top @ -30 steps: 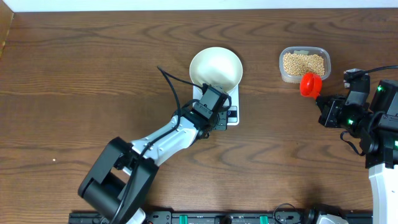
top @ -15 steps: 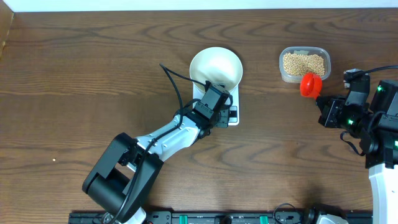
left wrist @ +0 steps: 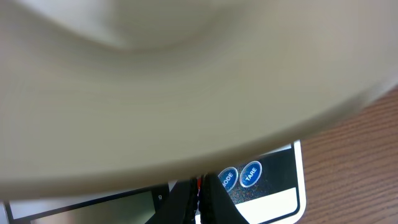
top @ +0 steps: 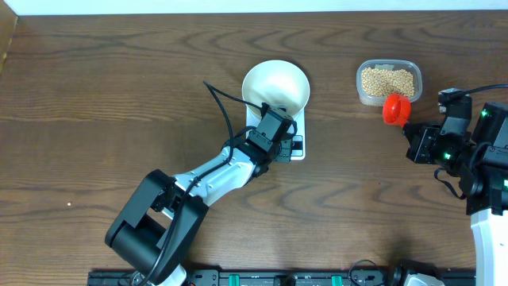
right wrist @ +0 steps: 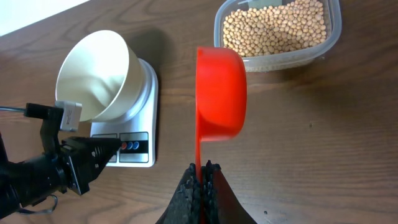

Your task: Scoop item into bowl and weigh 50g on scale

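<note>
The white bowl (top: pixel 275 86) stands on the small white scale (top: pixel 297 121), and I see nothing inside it. My left gripper (top: pixel 286 144) is shut, its tips (left wrist: pixel 200 186) low over the scale's button panel beside the blue buttons (left wrist: pixel 239 176). The bowl's inside and near rim fill most of that view. My right gripper (right wrist: pixel 202 168) is shut on the thin handle of a red scoop (right wrist: pixel 221 93), held on its side above the table. The scoop (top: pixel 396 108) hangs just in front of the clear tub (top: pixel 387 80) of tan beans (right wrist: pixel 277 28). The scoop's inside is hidden.
The tub of beans (right wrist: pixel 329 37) sits at the far right of the brown wooden table (top: pixel 119 95). My left arm (top: pixel 206 179) stretches diagonally from the front edge to the scale (right wrist: pixel 146 99). A black rail (top: pixel 278 278) runs along the table's near edge.
My left arm's lower part has shifted slightly right while its gripper stays at the scale's panel. The right arm and scoop have not moved.
</note>
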`<control>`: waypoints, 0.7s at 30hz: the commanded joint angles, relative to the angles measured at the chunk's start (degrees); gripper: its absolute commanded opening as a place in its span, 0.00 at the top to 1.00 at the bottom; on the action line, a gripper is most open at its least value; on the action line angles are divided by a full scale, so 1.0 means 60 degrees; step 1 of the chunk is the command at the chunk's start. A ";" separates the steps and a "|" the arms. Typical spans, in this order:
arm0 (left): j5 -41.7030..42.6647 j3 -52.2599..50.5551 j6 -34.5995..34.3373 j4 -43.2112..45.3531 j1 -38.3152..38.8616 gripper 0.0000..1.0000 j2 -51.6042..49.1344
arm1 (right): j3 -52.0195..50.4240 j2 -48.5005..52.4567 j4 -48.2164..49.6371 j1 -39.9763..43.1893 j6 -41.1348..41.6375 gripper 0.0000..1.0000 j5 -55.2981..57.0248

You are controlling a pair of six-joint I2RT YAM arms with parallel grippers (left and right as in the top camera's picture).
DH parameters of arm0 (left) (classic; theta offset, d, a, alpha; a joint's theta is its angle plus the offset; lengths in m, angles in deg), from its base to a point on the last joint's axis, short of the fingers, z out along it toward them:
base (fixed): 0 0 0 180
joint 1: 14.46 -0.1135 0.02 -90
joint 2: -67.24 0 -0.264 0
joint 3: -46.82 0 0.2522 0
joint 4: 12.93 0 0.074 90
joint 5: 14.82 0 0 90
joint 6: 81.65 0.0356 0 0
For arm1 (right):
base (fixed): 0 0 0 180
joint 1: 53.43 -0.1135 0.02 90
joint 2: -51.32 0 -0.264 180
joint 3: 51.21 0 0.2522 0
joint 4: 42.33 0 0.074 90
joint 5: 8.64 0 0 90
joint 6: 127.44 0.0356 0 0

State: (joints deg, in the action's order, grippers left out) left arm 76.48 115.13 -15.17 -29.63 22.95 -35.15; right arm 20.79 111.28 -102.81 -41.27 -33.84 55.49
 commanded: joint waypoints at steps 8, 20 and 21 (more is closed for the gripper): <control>-0.0157 -0.0058 0.0168 0.0120 0.0029 0.93 -0.0102 | 0.0219 0.0000 -0.0047 0.0036 -0.0189 0.99 0.0015; -0.0157 -0.0058 0.0168 0.0124 0.0029 0.93 -0.0310 | 0.0219 0.0000 -0.0040 0.0036 -0.0189 0.99 0.0018; -0.0157 -0.0058 0.0168 0.0127 0.0029 0.93 -0.0372 | 0.0219 0.0000 -0.0040 0.0036 -0.0189 0.99 0.0018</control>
State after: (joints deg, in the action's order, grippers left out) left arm 76.48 115.13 -15.17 -29.02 22.95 -35.39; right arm 20.79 111.28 -103.00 -41.27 -33.88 55.49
